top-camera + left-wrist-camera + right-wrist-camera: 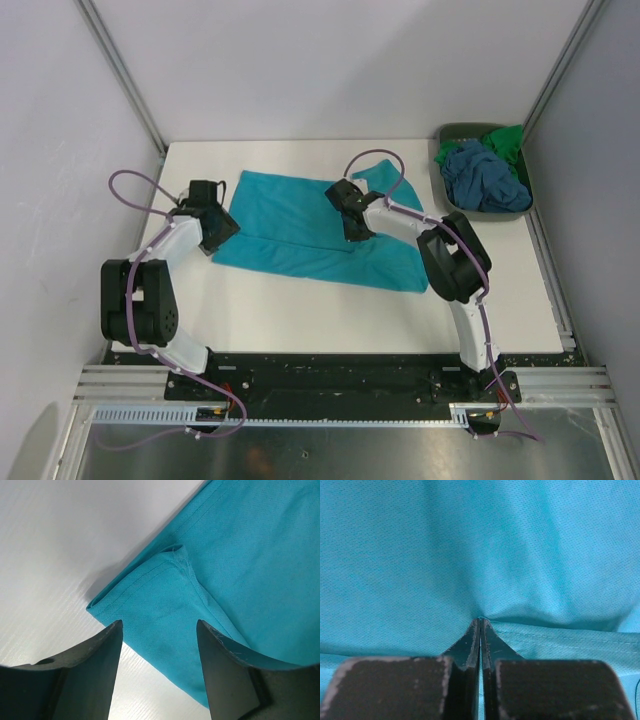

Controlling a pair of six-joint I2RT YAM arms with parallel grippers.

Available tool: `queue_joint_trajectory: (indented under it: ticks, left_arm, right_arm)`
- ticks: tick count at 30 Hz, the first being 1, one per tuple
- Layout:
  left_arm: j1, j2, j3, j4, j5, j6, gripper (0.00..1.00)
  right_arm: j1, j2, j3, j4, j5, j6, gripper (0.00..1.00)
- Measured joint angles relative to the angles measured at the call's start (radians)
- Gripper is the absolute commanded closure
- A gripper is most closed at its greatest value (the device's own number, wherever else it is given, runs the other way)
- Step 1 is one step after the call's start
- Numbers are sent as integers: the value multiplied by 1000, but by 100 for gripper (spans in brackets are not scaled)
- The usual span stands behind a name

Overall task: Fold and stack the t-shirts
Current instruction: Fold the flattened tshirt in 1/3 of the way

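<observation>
The teal t-shirt (290, 225) lies spread mid-frame on the table (300, 310). The left arm (185, 235) has its jaws parted over the shirt's folded left corner. The right arm (400, 220) has its jaws clenched on a pucker of teal cloth near the middle.

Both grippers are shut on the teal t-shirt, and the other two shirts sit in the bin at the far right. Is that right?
Not quite: only the right gripper is shut on the teal t-shirt. The left wrist view shows the left gripper open at its folded corner. The rest holds.
</observation>
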Motion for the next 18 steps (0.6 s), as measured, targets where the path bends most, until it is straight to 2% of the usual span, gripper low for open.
queue_joint_trajectory:
  ticks: [14,16,18]
  left_arm:
    - [0,0,-15,1,0,0,34]
    - [0,0,-17,1,0,0,34]
    - [0,0,-17,1,0,0,34]
  right_arm:
    - [41,-11,-34,94,1,-16,99]
    - [44,-16,-51,106,1,-19,91]
    - [42,-17,-55,117,1,-19,76]
